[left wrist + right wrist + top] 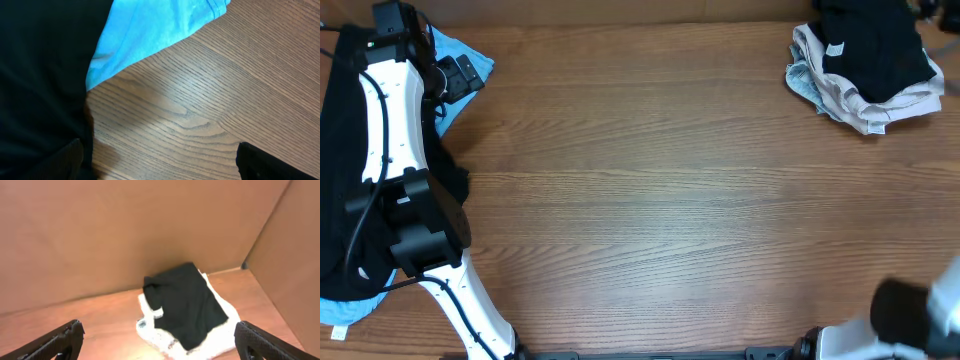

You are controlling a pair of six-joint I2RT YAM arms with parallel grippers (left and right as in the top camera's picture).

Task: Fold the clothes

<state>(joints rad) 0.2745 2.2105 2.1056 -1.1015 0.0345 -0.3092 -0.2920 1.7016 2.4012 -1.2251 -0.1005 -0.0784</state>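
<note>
A black garment [340, 150] lies spread at the far left under my left arm, with a light-blue garment [460, 55] beneath it, its corner showing on the table. In the left wrist view the black cloth [45, 75] fills the left and the light-blue cloth [150, 30] the top. My left gripper [160, 167] is open and empty over bare wood beside the cloth edge; it also shows in the overhead view [455, 75]. My right gripper [160, 342] is open and empty, away from any cloth.
A stack of clothes sits at the back right corner, a black piece [875, 45] on top of beige ones [865, 105]. The right wrist view shows the same stack [185, 305] against brown walls. The right arm's base [920, 315] is at the front right edge.
</note>
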